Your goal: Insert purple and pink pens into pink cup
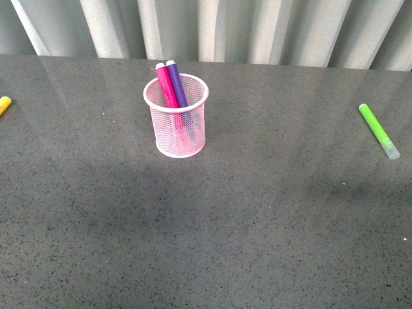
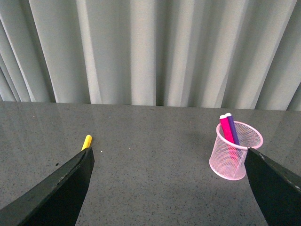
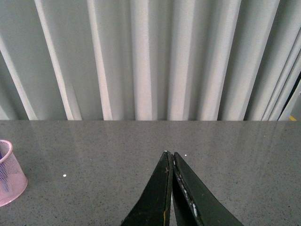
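The pink mesh cup point(image 1: 177, 129) stands upright on the grey table, left of centre in the front view. The pink pen point(image 1: 166, 84) and the purple pen point(image 1: 176, 82) stand side by side inside it, leaning against the far rim. Neither arm shows in the front view. In the left wrist view the cup point(image 2: 233, 157) with the pink pen point(image 2: 226, 129) and the purple pen point(image 2: 232, 127) sits just ahead of one finger; my left gripper point(image 2: 169, 162) is open wide and empty. My right gripper point(image 3: 170, 153) is shut and empty; the cup's edge point(image 3: 10, 176) shows far off to its side.
A lime green marker point(image 1: 378, 131) lies on the table at the right. A yellow marker point(image 1: 4, 104) lies at the far left edge, also in the left wrist view point(image 2: 87, 141). A pleated grey curtain point(image 1: 212, 26) runs behind the table's far edge.
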